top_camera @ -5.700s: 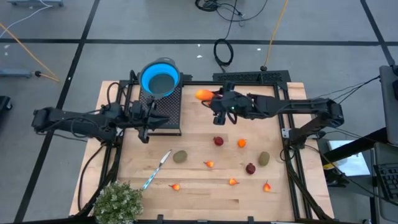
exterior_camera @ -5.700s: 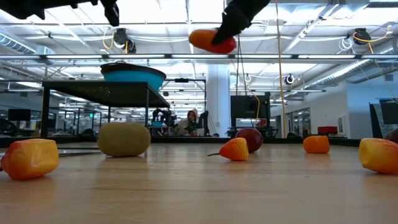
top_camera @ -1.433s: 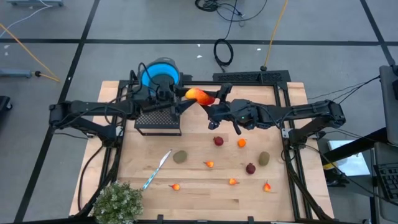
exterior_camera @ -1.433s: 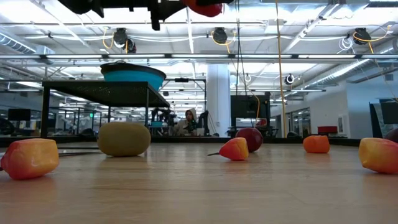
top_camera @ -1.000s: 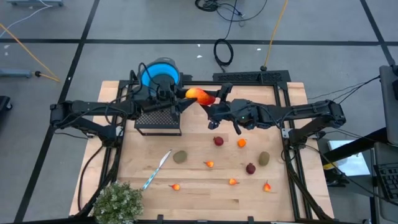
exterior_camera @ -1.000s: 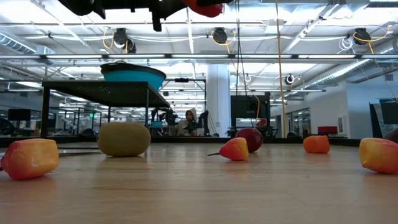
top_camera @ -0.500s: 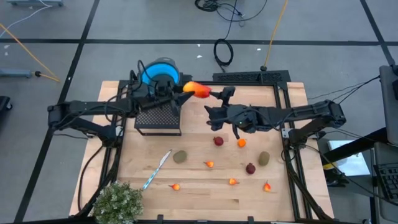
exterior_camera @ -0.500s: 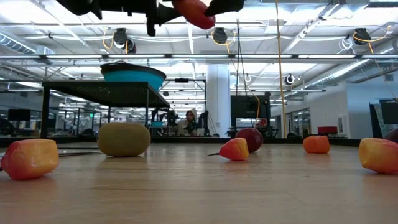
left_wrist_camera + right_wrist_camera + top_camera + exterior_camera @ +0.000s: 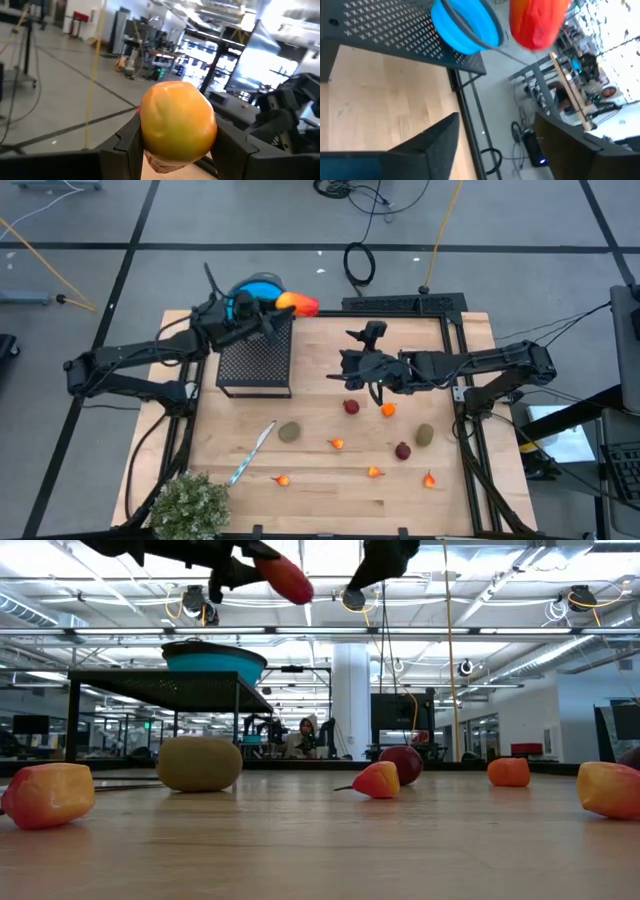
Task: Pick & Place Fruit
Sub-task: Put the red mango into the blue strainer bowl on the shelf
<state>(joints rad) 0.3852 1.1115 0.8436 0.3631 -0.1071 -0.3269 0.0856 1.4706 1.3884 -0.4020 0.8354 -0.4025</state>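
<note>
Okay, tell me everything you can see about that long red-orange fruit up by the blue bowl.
The long red-orange fruit is a smooth, glossy toy piece, red shading to yellow-orange at one end. It is off the table, clamped between the fingers of the left gripper, tilted, beside the blue bowl on the black mesh stand. Nothing else touches it.

Bright, even light falls from overhead strip lights (image 9: pixel 520 600), which glare white in the low view. On the pale wooden worktop (image 9: pixel 320 480) shadows are soft and short. The left wrist view is hazy, the hall behind washed out by a bright window (image 9: pixel 270 55). The right wrist view is smeared by motion blur, and its far background is overexposed.
</note>
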